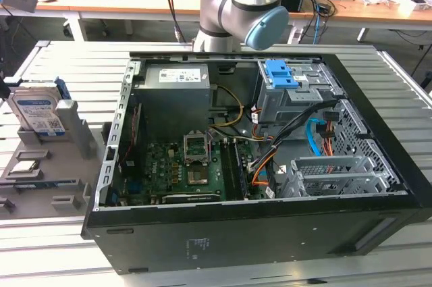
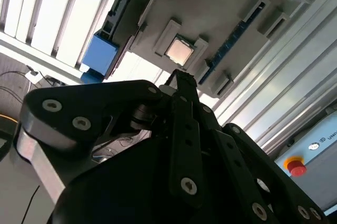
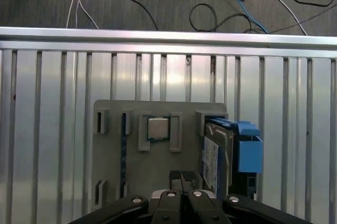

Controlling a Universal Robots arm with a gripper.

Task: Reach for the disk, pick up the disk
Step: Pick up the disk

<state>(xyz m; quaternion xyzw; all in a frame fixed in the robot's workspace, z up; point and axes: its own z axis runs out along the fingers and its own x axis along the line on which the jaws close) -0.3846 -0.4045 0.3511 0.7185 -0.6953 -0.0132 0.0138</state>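
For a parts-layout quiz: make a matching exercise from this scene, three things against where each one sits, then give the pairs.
Things:
1 disk
2 square chip
3 blue bracket

Places:
A on the drive cage inside the open computer case
B standing on edge in a slot of the grey holder
C lying flat in a recess of the grey holder

Pairs: 1-B; 2-C; 3-A

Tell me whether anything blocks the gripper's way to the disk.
Nothing visible does. In the first wrist view the gripper hangs over the grey holder, and the disk stands on edge in its slot beside it, open air between.
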